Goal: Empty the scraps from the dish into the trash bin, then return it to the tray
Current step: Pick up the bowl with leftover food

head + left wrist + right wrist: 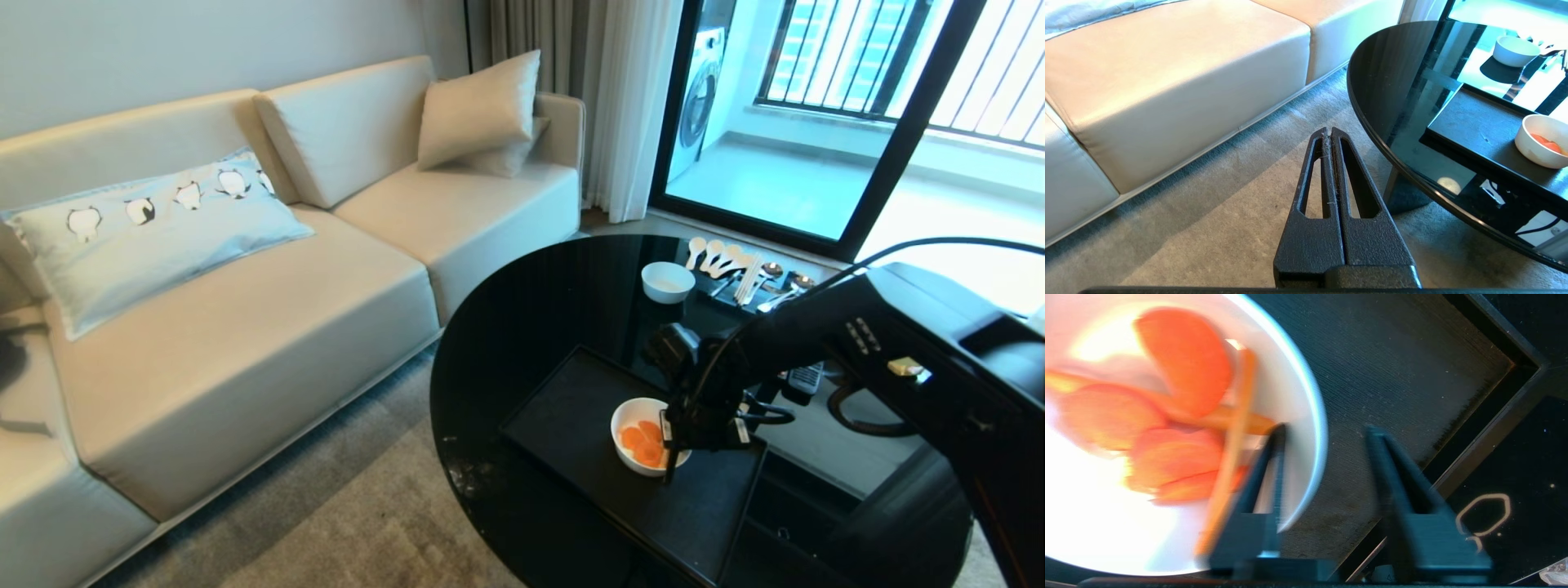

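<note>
The dish (627, 414) is a white deep bowl standing on the black tray (563, 416) near its middle, with the orange scraps (642, 442) inside. My right gripper (673, 457) reaches down over the dish's right side. In the right wrist view the right gripper (1327, 430) is open and straddles the rim of the dish (1300, 388). One finger (1257, 477) is inside beside the scraps (1184, 363), the other stands over the tray (1392, 375). My left gripper (1329, 130) hangs shut over the carpet, left of the table. The trash bin is out of view.
The tray lies on a glossy black round table (522, 318). At its far side are a smaller white bowl (667, 282), white spoons (718, 256) and other cutlery. A remote (804, 377) lies behind my right arm. A beige sofa (245, 327) stands to the left.
</note>
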Tool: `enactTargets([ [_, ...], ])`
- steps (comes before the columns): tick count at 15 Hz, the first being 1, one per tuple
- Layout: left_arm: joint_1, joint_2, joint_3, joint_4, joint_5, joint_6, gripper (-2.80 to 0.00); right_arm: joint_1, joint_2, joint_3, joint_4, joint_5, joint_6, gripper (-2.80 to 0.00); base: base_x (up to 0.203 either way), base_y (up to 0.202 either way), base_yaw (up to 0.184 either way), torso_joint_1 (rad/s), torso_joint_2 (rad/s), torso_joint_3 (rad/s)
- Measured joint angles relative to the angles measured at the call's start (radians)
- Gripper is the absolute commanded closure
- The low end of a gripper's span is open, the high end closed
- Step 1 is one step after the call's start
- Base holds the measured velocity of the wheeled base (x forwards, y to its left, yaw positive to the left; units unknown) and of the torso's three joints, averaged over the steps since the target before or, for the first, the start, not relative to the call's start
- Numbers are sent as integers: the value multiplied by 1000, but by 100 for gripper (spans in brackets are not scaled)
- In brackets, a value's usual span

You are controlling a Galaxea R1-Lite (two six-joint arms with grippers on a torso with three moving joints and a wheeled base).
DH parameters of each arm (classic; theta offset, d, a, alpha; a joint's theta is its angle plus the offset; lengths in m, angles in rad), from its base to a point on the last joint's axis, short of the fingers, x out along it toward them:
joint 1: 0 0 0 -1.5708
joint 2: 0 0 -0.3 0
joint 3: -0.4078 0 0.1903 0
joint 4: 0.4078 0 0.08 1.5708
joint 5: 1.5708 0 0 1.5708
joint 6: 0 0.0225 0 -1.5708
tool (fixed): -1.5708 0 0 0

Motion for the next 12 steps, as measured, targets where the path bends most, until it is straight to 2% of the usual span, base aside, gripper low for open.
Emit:
enactTargets([
  [12, 0, 0, 0, 0, 0, 0, 0, 11, -17, 39, 8, -1, 32, 0, 0, 0, 0, 0, 0, 0],
])
